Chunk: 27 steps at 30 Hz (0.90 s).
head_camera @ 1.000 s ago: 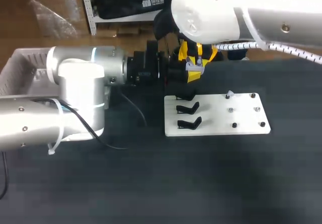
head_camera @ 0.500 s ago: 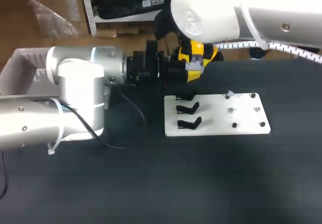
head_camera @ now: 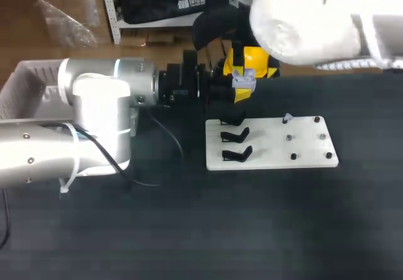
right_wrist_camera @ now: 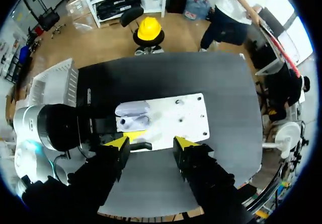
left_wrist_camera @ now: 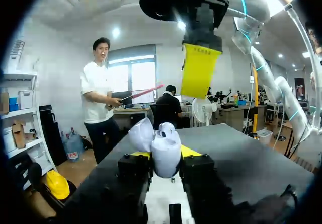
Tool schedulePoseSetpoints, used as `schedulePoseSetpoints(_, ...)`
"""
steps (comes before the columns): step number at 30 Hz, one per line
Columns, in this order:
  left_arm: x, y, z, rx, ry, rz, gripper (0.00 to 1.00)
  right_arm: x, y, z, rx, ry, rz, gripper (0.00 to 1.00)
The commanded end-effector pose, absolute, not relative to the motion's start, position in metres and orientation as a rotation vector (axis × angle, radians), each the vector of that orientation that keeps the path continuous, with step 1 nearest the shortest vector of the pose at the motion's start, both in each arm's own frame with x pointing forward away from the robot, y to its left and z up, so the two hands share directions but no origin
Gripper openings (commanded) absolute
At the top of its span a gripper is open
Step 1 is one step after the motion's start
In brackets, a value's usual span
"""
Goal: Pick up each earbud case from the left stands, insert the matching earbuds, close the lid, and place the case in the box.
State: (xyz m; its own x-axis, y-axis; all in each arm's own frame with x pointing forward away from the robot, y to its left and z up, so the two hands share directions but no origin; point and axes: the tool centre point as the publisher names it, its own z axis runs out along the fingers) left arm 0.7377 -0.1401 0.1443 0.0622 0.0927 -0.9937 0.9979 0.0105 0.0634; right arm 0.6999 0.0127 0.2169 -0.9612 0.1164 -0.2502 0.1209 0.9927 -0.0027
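My left gripper [head_camera: 228,93] is shut on a pale lavender earbud case [head_camera: 243,78], held level beyond the far edge of the white board [head_camera: 302,146]. In the left wrist view the case [left_wrist_camera: 164,153] sits between my left gripper's [left_wrist_camera: 166,159] fingers with its lid swung open and a white earbud [left_wrist_camera: 166,130] in it. My right gripper [head_camera: 250,61] hangs open just above the case, touching nothing. In the right wrist view its yellow tips stand wide apart at my right gripper [right_wrist_camera: 152,143], with the case [right_wrist_camera: 134,116] below.
Black stands [head_camera: 237,155] line the white board's left side and small pegs [head_camera: 293,156] dot its right side. A white basket [head_camera: 24,86] sits at the table's far left. The dark table [head_camera: 252,229] spreads in front.
My right gripper has opened and lifted off the case, and the right arm has swung to the right. The left arm and the case have stayed put.
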Motion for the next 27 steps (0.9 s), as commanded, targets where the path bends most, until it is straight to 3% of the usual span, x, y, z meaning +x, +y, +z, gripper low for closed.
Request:
schedulePoseSetpoints(1,0.735,-0.14,0.143,1.289,1.231,-1.101,0.0,0.667,-0.031,0.208,0.038,2.684,0.237,0.68)
schedulePoseSetpoints(7,0.735,-0.14,0.143,1.289,1.231,-1.101,0.0,0.66,-0.055,0.19,0.031,2.665,0.233,0.67)
schedulePoseSetpoints(11,0.735,-0.14,0.143,1.289,1.231,-1.101,0.0,0.659,-0.067,0.173,0.061,2.649,0.241,0.73)
schedulePoseSetpoints(14,0.735,-0.14,0.143,1.289,1.231,-1.101,0.0,0.662,-0.072,0.159,0.065,2.647,0.26,0.64)
schedulePoseSetpoints(16,0.735,-0.14,0.143,1.289,1.231,-1.101,0.0,0.666,-0.075,0.148,0.079,2.649,0.292,0.64)
schedulePoseSetpoints(18,0.735,-0.14,0.143,1.289,1.231,-1.101,0.0,0.673,-0.077,0.136,0.086,2.657,0.306,0.54)
schedulePoseSetpoints(19,0.735,-0.14,0.143,1.289,1.231,-1.101,0.0,0.676,-0.078,0.13,0.102,2.657,0.306,0.54)
schedulePoseSetpoints(23,0.735,-0.14,0.143,1.289,1.231,-1.101,0.0,0.688,-0.082,0.106,0.105,2.666,0.328,0.82)
schedulePoseSetpoints(27,0.735,-0.14,0.143,1.289,1.231,-1.101,0.0,0.697,-0.084,0.09,0.117,2.676,0.3,0.84)
